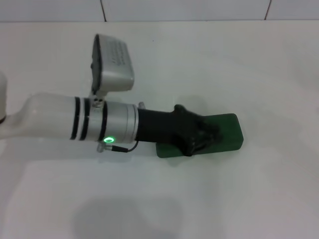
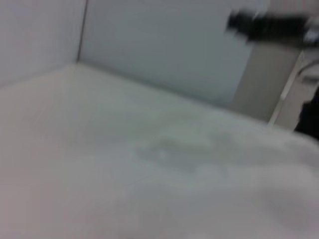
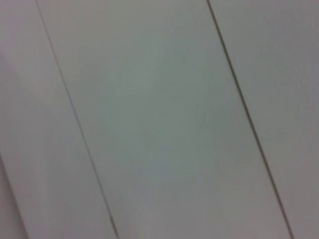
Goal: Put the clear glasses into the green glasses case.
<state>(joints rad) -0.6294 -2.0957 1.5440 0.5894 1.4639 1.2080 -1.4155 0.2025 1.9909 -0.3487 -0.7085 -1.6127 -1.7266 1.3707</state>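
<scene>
White table [image 1: 239, 199] fills your head view, plain and pale, with a tiled wall [image 1: 189, 10] running along its far edge at 12 o'clock.

Nearest you, from 9 o'clock, your left arm [image 1: 75, 119] reaches in across the middle of the table: a white sleeve, a silver cuff with dark rings, a lit green lamp [image 1: 108, 140] on its underside and a thin black cable looping below it. A grey camera block [image 1: 112, 63] stands up from the wrist toward 12 o'clock.

Past the cuff, the black left end effector [image 1: 197, 134] lies directly over the green glasses case [image 1: 227, 132], which sits just right of centre, toward 3 o'clock. You see the case lying flat, its long side running across the table, its near left part covered by the black housing. You cannot tell from any view whether the fingers are spread or pressed together, nor whether they touch the case.

You cannot make out the clear glasses anywhere.

Your left wrist view shows blurred table and wall, with dark blurred shapes at the right. Your right wrist view shows only pale panels with dark seams; the right end effector does not appear.
</scene>
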